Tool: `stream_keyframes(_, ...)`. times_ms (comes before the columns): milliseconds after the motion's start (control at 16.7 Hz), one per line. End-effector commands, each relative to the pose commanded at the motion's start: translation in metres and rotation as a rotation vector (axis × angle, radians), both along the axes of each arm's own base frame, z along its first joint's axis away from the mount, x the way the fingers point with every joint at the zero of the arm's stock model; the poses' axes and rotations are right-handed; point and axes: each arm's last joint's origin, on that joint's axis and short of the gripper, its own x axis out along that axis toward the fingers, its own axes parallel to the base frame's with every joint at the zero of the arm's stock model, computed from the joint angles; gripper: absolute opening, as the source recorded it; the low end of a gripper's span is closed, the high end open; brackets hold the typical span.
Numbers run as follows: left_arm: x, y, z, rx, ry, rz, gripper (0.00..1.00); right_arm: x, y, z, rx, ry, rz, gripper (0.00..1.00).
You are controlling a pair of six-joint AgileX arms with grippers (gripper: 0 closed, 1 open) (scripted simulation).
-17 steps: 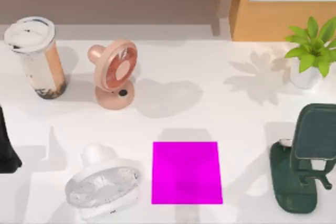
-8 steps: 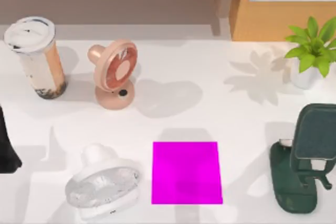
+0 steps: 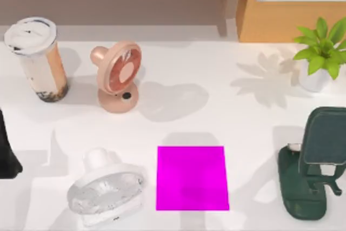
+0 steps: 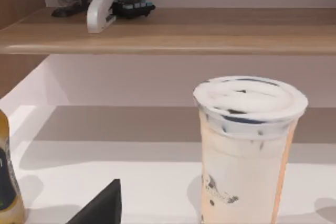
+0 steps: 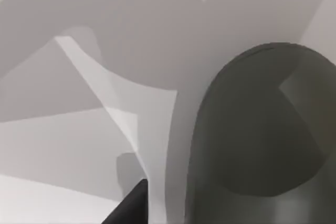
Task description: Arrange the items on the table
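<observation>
White table (image 3: 227, 79), drink cup (image 3: 38, 58) far-left, nothing moved since

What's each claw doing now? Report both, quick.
Left claw: near the drink cup, holding nothing visible; open or shut cannot be told.
Right claw: by the dark green stand; cannot be told.

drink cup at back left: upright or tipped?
Upright. The drink cup stands on its base on the table, white lid on top; the left wrist view shows it vertical too.
</observation>
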Motion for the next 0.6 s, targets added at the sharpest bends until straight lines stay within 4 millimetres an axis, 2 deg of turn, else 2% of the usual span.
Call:
stream_keyframes(120,0.0,0.0,0.0,0.0,0.0,0.0,1.0,0.0,0.0,0.0,0.0,0.0,0.0,0.0)
stream_keyframes(360,0.0,0.0,0.0,0.0,0.0,0.0,1.0,0.0,0.0,0.015,-0.006,0.011,-0.017,0.0)
stream_keyframes(600,0.0,0.0,0.0,0.0,0.0,0.0,1.0,0.002,-0.001,0.052,-0.001,0.034,-0.012,0.0)
